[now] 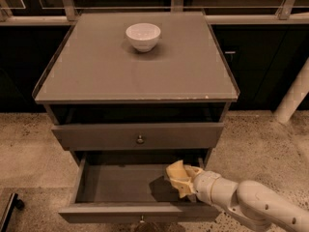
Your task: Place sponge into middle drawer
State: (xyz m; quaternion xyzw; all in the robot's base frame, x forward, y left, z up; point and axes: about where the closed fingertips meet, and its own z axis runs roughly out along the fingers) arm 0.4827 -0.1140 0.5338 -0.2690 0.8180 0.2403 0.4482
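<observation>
The middle drawer (120, 183) is pulled open below the shut upper drawer (139, 135); its grey floor shows. My gripper (186, 179) reaches in from the lower right and is over the drawer's right part. It is shut on the pale-yellow sponge (176, 174), which is bent and sits low over the drawer floor, casting a shadow to its left. I cannot tell whether the sponge touches the floor.
A white bowl (143, 36) stands at the back of the grey cabinet top (135, 76). My white arm (251, 204) crosses the drawer's front right corner. A white post (294, 95) stands at the right. Speckled floor surrounds the cabinet.
</observation>
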